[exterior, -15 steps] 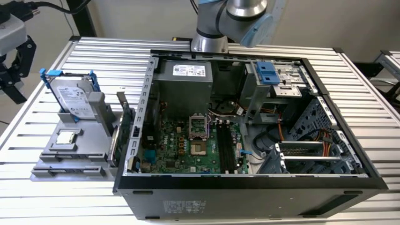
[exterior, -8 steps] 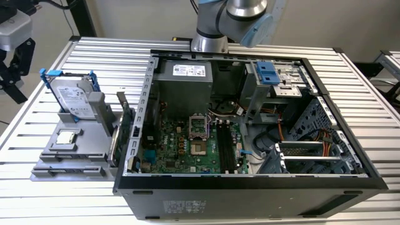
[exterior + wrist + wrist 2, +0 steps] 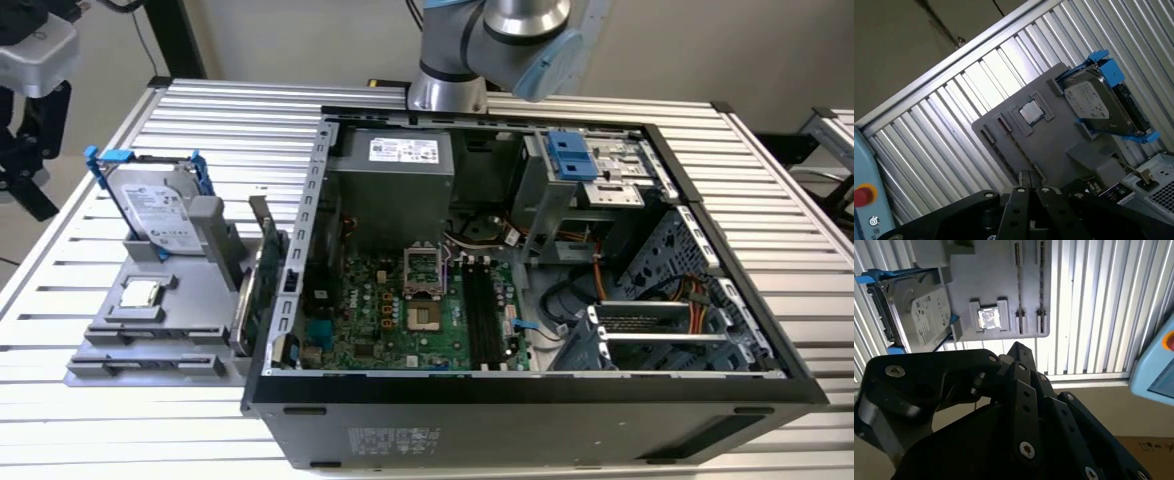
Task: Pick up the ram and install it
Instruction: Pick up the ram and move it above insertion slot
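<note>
End effector (image 3: 1029, 174) hangs high over the table (image 3: 80, 420), its black fingers drawn narrow, tips together and holding nothing; in the second wrist view (image 3: 1018, 346) its dark linkages rise in front of the gray holder (image 3: 979, 270) far below. The arm (image 3: 494, 40) rises from the far edge of the table, behind the open computer case (image 3: 534, 400).

The ram (image 3: 274, 285) is outside the case, at the exterior view's left of it. It stands on its long edge in the long slots at the gray holder's near end. It is well apart from the long black slots (image 3: 478, 310) on the green motherboard (image 3: 387, 320) inside the case.

On the holder, a hard drive (image 3: 158, 210) in a blue bracket leans upright at the far end, and a small square processor (image 3: 140, 293) lies flat nearer the middle; both wrist views look down on them. A light-blue box with a red button (image 3: 864, 192) sits at the table's edge in the first wrist view.
</note>
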Robot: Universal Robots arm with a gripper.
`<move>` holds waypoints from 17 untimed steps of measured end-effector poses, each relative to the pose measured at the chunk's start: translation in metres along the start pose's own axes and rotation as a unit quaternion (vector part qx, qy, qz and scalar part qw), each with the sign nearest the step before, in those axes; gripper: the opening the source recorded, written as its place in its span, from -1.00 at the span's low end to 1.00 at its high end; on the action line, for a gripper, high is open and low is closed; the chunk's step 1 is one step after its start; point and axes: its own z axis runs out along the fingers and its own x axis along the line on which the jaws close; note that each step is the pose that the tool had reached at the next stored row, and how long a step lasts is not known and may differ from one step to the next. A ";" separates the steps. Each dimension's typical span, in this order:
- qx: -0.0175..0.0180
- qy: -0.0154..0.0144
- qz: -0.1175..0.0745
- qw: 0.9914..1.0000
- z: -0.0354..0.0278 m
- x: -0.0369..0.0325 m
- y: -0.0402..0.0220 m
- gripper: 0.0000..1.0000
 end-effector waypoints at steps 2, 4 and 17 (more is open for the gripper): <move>-0.001 0.000 -0.019 1.000 0.0000 0.0000 0.0000 -1.00; -0.002 0.001 -0.036 0.999 0.0000 0.0000 0.0000 -1.00; -0.007 0.004 -0.151 0.988 0.0000 0.0000 0.0000 -1.00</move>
